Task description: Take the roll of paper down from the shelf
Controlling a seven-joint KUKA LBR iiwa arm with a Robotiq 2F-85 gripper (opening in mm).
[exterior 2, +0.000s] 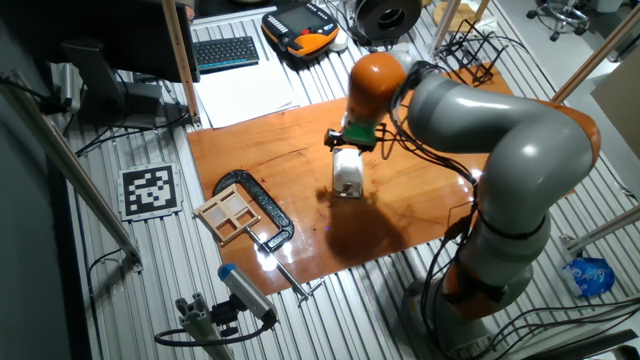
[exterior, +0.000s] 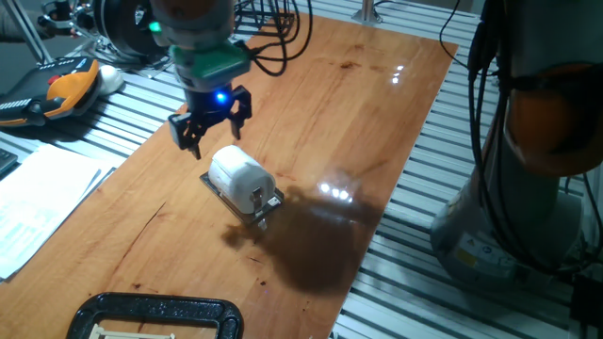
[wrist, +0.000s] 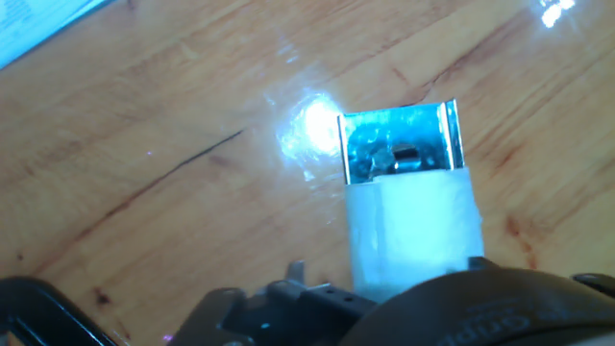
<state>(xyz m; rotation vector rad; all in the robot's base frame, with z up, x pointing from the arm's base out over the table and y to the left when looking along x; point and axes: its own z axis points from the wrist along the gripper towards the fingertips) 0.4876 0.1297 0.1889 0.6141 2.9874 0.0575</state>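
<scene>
1. Roll (exterior: 239,175) lies on its side on shelf (exterior: 267,208), which rests on the counter (exterior: 358,104).
2. Tool (exterior: 211,126) hovers just above the roll's far end, fingers apart, empty.
3. Roll's long axis runs from beneath the tool toward the shelf's bracket end.

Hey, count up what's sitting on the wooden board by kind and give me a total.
Roll of paper: 1
Metal shelf: 1
Black clamp: 1
Small wooden frame: 1
Total: 4
The open claw hovers above, not counted.

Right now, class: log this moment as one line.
gripper: open, above roll | roll of paper: on shelf, ungrasped | shelf: on wooden table
</scene>
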